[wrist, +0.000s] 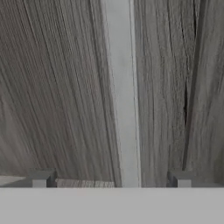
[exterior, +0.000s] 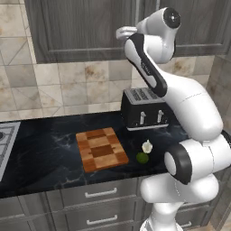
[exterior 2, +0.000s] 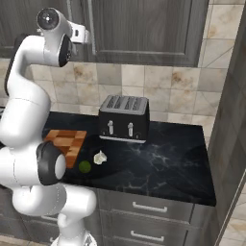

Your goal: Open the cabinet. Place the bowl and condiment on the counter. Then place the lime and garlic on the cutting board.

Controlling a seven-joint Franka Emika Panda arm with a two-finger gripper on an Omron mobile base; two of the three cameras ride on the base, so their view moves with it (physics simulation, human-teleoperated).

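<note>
- Three views, taken in turn. From the left base view, we saw the cabinet (exterior: 81, 27) shut, so whatever it held was hidden from us; we judged the bowl and condiment were inside, but could not confirm it. The arm was raised so that its gripper (exterior: 121, 33) met the door front. The cutting board (exterior: 101, 149) lay bare on the desk (exterior: 40, 158), while the garlic (exterior: 147, 146) and lime (exterior: 142, 157) sat just beside its right edge, the two close together and in front of the toaster (exterior: 143, 108).
- From the right base view, the gripper (exterior 2: 85, 34) sat against the silver handle (exterior 2: 92, 29) of the closed door, sensibly placed for a pull, we thought. The lime (exterior 2: 84, 166) and garlic (exterior 2: 100, 157) rested off the board (exterior 2: 65, 144).
- From the hand view, the handle (wrist: 122, 96) ran straight down the middle between the fingers (wrist: 41, 178), which stood wide apart on either side of it, holding nothing yet. That straddle suited closing on the bar next.
</note>
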